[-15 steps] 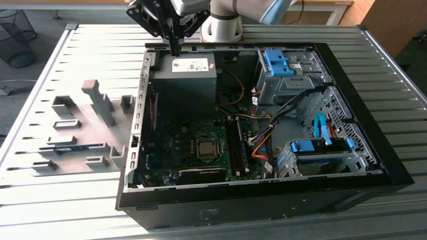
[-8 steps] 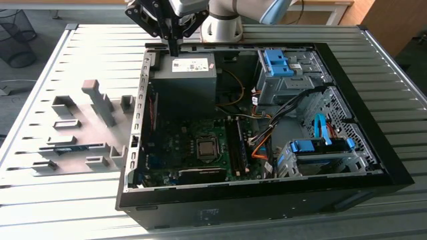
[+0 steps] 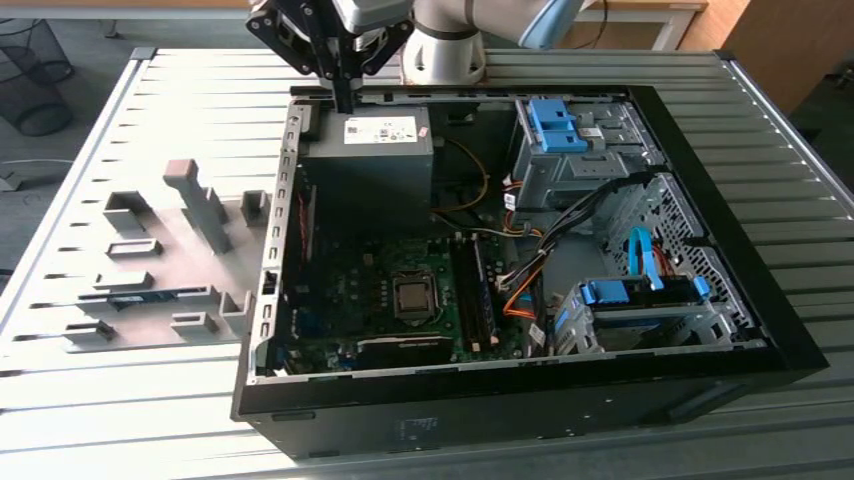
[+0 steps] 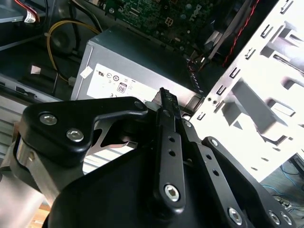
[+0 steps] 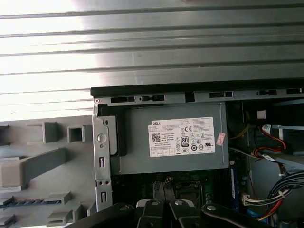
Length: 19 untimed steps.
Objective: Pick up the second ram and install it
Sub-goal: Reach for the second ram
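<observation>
My hand [image 3: 344,100] hangs above the far rim of the open computer case [image 3: 747,300], fingers pressed together with nothing between them, the tips poised over the corner where the grey power supply [image 3: 367,150] meets the case wall on the exterior view's left. In the second wrist view the hand [image 4: 167,97] points down past the labelled face of the power supply [image 4: 137,66] towards the perforated metal edge of that wall. The second ram [image 3: 150,295] lies flat and lengthwise in a slot of the grey fixture plate [image 3: 160,250], outside the case on the exterior view's left and well apart from my hand; the first wrist view catches it as a blue strip [image 5: 21,202] among the grey blocks. Bare ribbed table [image 3: 200,100] stretches open between the plate and the far edge. Inside the case the motherboard [image 3: 387,290] sits uncovered below the power supply, while cables and two blue drive-bay clips [image 3: 554,125] crowd the side on the exterior view's right
</observation>
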Each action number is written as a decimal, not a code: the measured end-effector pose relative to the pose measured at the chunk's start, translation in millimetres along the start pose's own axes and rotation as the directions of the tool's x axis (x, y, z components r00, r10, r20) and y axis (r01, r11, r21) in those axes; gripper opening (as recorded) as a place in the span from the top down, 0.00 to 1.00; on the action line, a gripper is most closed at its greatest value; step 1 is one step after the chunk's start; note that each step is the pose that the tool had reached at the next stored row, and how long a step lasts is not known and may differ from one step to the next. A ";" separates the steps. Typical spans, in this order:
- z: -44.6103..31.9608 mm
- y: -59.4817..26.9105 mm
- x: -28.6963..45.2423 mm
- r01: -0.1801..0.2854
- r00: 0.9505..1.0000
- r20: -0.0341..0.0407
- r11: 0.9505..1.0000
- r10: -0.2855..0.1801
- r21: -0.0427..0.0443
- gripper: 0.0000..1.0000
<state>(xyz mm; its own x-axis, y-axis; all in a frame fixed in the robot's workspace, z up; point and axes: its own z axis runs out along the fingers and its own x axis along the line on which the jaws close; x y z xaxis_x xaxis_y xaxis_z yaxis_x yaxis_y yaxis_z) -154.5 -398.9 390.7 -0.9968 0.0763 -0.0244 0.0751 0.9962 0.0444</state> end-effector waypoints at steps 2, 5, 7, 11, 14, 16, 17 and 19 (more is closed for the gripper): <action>0.1 -0.1 0.9 0.000 1.000 0.000 1.000 0.000 0.000 0.90; 0.2 -0.2 2.1 0.000 1.000 0.000 1.000 0.000 0.000 0.90; 0.3 -0.3 3.0 0.000 1.000 0.000 1.000 0.000 0.000 0.90; 0.5 -0.4 4.6 0.000 1.000 0.000 1.000 0.000 0.000 0.90; 0.6 -0.5 6.0 0.000 1.000 0.000 1.000 0.000 0.000 0.90; 0.7 -0.6 6.8 0.000 1.000 0.000 1.000 0.000 0.000 0.90; 0.7 -0.6 7.1 0.000 1.000 0.000 1.000 0.000 0.000 0.90; 0.8 -0.6 7.6 0.000 1.000 0.000 1.000 0.000 0.000 0.90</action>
<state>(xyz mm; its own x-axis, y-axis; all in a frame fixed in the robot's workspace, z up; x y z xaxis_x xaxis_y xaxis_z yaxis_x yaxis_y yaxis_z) -162.1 -398.9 389.7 -0.9968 0.0761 -0.0243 0.0750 0.9962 0.0443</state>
